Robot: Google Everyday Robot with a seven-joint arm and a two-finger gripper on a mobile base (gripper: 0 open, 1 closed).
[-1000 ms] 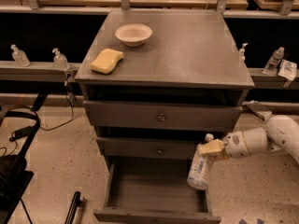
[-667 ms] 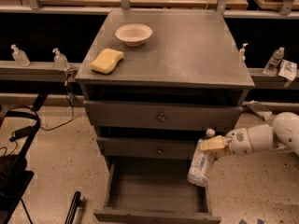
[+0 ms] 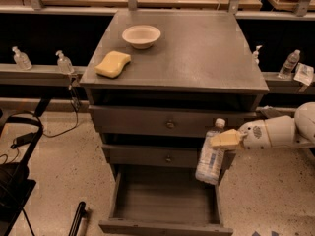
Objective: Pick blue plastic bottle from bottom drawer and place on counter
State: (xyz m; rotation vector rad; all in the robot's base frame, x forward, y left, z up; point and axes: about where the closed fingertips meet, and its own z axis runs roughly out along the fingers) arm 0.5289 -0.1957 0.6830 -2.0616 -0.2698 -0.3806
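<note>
One risk: gripper [image 3: 224, 139] clamps bottle [image 3: 210, 157] high near cap, body hanging below jaws over drawer [image 3: 162, 226]; lifting, it could swing and clip counter [image 3: 197, 53] edge above.

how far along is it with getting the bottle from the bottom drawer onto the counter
Done: the bottom drawer stands open and the blue plastic bottle is out of it. In hand: the gripper grips the bottle near its neck, above the drawer's right side. Left: raise it to the counter, where space shows right of the bowl and sponge, and release.
</note>
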